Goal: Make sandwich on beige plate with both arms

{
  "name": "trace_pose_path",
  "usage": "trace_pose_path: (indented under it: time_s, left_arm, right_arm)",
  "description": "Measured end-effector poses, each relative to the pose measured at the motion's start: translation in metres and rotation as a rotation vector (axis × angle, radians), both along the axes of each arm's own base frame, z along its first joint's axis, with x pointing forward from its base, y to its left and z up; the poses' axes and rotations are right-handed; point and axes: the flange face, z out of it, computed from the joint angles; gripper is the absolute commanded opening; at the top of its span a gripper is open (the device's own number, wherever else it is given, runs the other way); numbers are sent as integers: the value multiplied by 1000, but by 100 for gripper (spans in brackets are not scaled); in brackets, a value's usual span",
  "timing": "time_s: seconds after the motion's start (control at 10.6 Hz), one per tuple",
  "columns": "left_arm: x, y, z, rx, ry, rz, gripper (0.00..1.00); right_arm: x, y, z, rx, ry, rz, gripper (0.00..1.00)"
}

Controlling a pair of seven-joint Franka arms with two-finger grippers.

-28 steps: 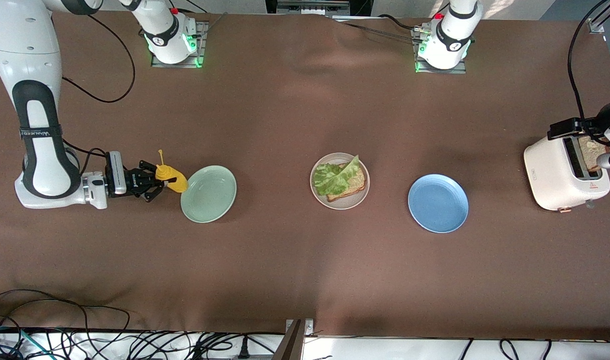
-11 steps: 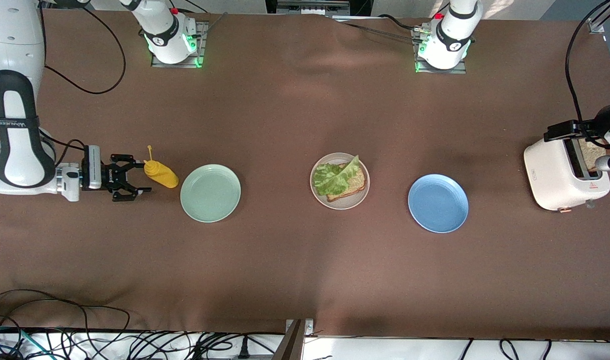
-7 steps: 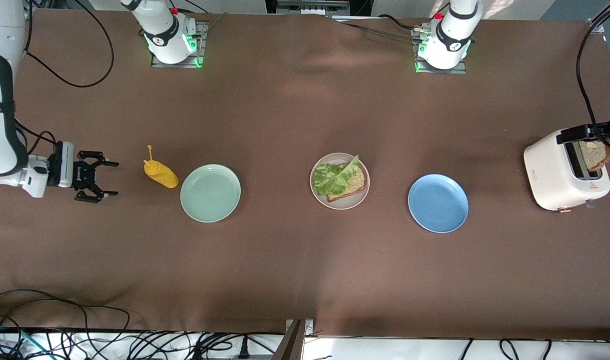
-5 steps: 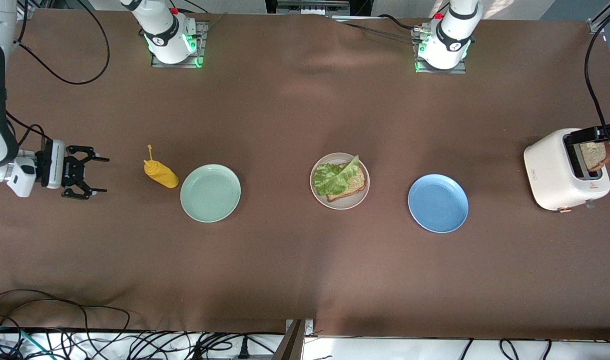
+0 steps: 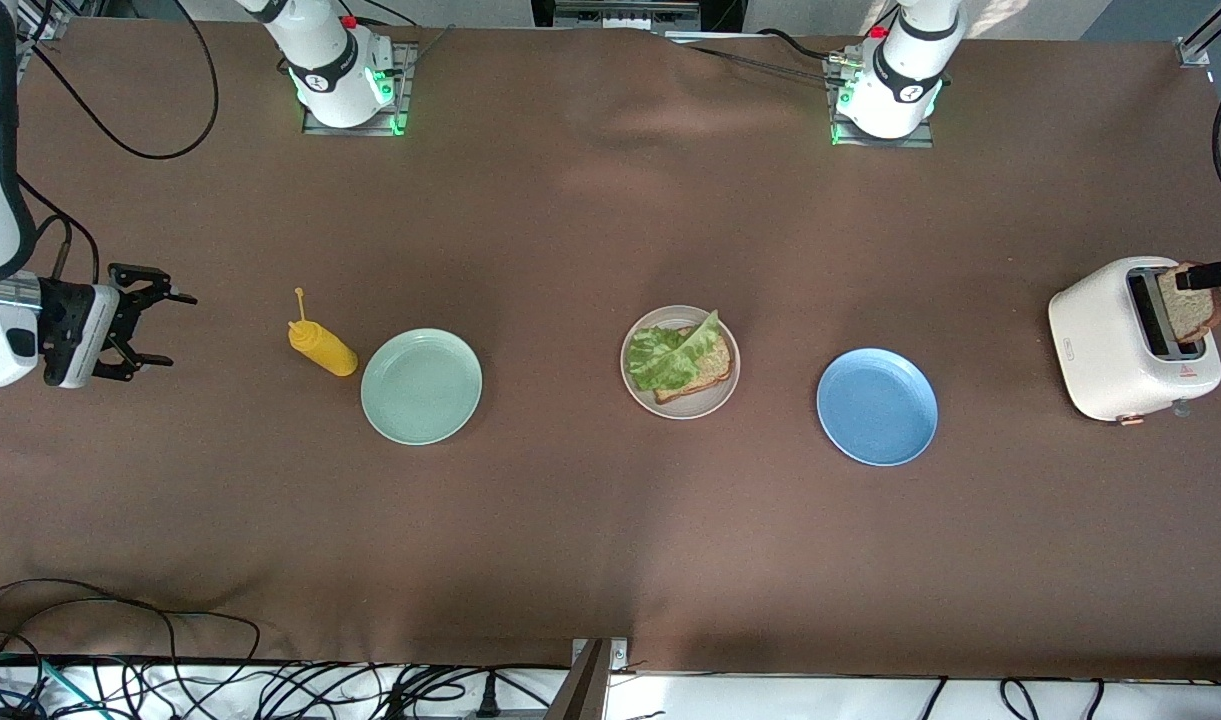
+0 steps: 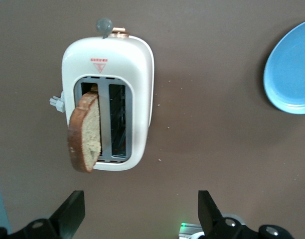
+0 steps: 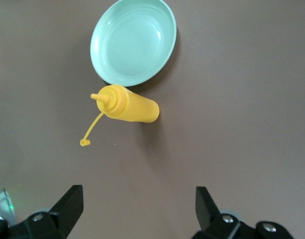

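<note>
Beige plate (image 5: 715,402): mid-bench, between green plate (image 5: 421,386) and blue plate (image 5: 877,406).
Sandwich (image 5: 682,362): on it, one slice under lettuce.
Right gripper (image 5: 148,328): jaws wide, empty, near mustard bottle (image 5: 322,346).
Left gripper (image 6: 141,211): jaws wide, above toaster (image 6: 108,102); second slice (image 6: 85,132) seemingly leaning from slot.

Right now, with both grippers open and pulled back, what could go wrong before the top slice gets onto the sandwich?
1. The brown bread slice leans out of the white toaster slot; a careless approach by the open left gripper could tip it onto the table.
2. The ruffled green lettuce leaf overhangs the bottom slice on the round beige plate; bread set on it may sit unevenly.
3. The upright yellow squeeze bottle stands beside the mint-green plate; the open right gripper returning could knock it over.
</note>
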Motion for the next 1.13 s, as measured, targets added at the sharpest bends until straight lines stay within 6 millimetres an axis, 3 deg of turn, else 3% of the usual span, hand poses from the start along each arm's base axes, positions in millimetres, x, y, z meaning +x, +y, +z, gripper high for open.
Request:
trace_pose_path:
  time_s: [0.28, 0.47, 0.75, 0.94, 1.13]
  left_arm:
    - [-14, 46, -28, -54, 14, -45, 100]
    - [-20, 78, -56, -84, 13, -67, 100]
    - [-17, 93, -86, -91, 3, -70, 100]
    - [-16, 96, -103, -102, 16, -67, 100]
    - [-18, 102, -120, -117, 34, -56, 100]
  right_arm:
    - [-4, 31, 41, -240, 87, -270, 100]
    - [-13, 67, 68, -414, 132, -435, 100]
    - [-29, 113, 124, -530, 144, -673, 100]
    - [-28, 103, 178, -496, 93, -751, 100]
    - [-32, 83, 215, -462, 43, -804, 100]
